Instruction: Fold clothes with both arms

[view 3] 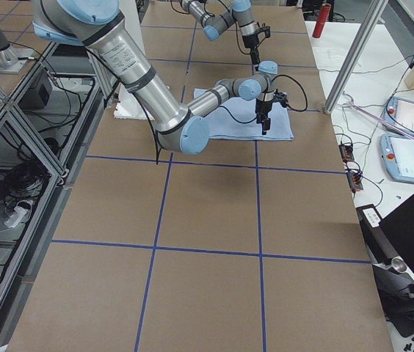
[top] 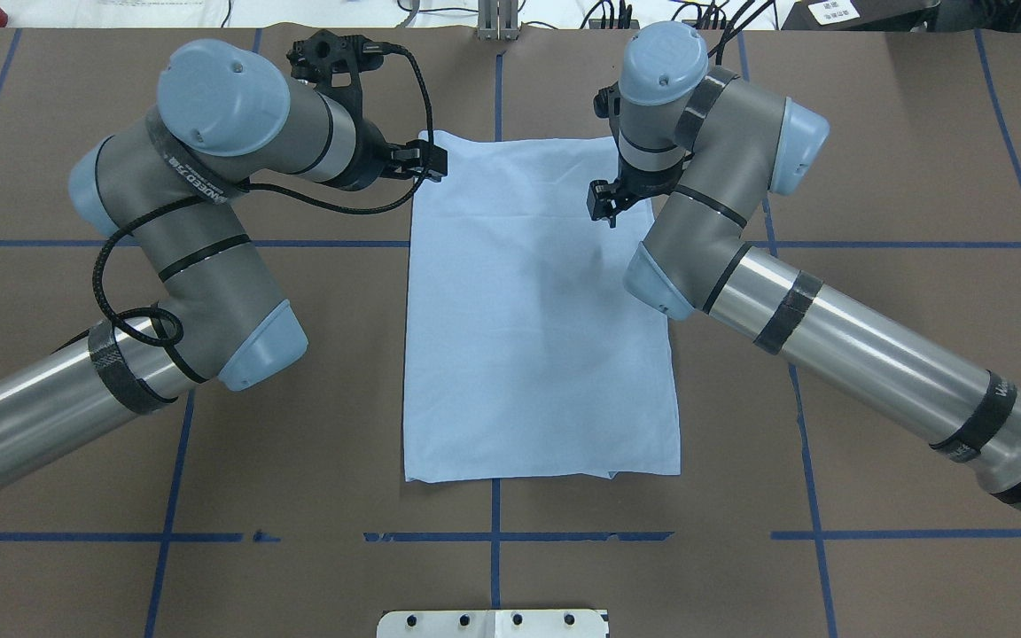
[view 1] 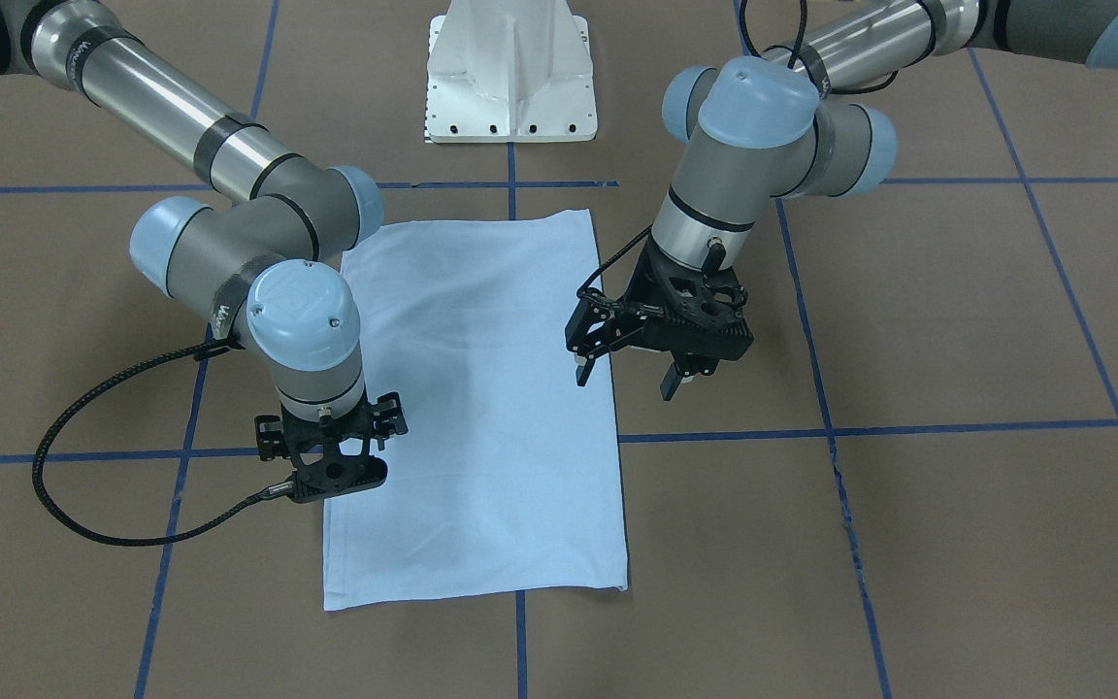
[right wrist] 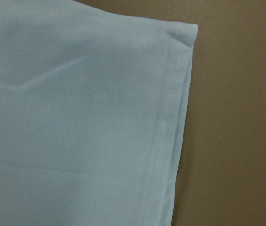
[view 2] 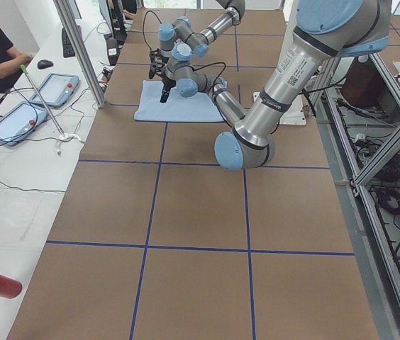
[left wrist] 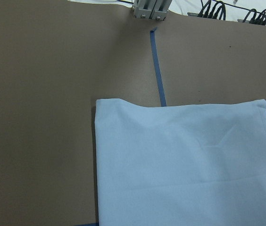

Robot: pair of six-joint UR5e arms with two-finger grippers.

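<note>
1. Front-facing: the pale blue T-shirt (view 1: 481,388), folded into a long rectangle, lies flat on the brown table (view 1: 957,320). The white pedestal base (view 1: 510,78) stands just off its robot-side short edge. The left gripper (view 1: 625,381) hangs over one long edge of the T-shirt, fingers spread wide. The right gripper (view 1: 326,471) stands at the opposite long edge, but its own body hides the fingers, so their state cannot be told.
2. Overhead: the left gripper (top: 426,168) sits at one corner of the T-shirt (top: 537,354) away from the robot. The right gripper (top: 604,206) is just inside the other.
3. Left side: the T-shirt (view 2: 186,110) is far off and the grippers too small to read.
4. Right side: the same holds for the T-shirt (view 3: 277,130).
5. Left wrist: both end corners of the T-shirt (left wrist: 185,165) show.
6. Right wrist: one stitched corner of the T-shirt (right wrist: 76,117) fills the view.
</note>
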